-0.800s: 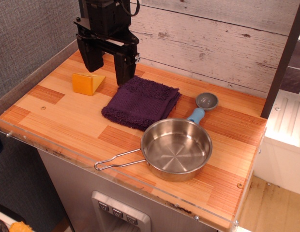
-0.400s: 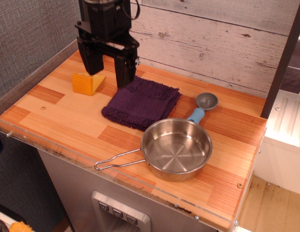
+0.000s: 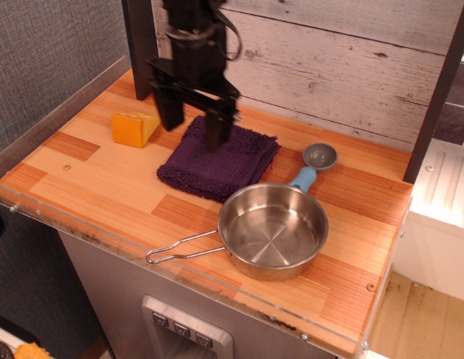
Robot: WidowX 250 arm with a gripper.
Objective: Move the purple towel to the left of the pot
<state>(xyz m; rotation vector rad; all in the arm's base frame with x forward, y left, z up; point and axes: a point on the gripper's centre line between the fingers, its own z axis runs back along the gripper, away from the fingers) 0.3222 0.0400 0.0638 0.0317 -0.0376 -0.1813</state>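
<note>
Dark purple fuzzy folded towel (image 3: 219, 160): flat on the wooden bench (image 3: 105, 187), just behind the shiny round steel pot (image 3: 273, 230). Black pincer (image 3: 193, 129): jaws apart, over the towel's rear left edge; yellow-orange wedge (image 3: 135, 128) left of the towel.

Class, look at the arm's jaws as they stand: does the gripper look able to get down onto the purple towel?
Probably yes. The gripper hangs open over the purple towel's rear-left part, and nothing lies on it. The yellow wedge and the pot sit off to the sides.

arm (image 3: 188, 30): top cut off, blurred | purple towel (image 3: 217, 164): back edge hidden by fingers (image 3: 215, 131)
</note>
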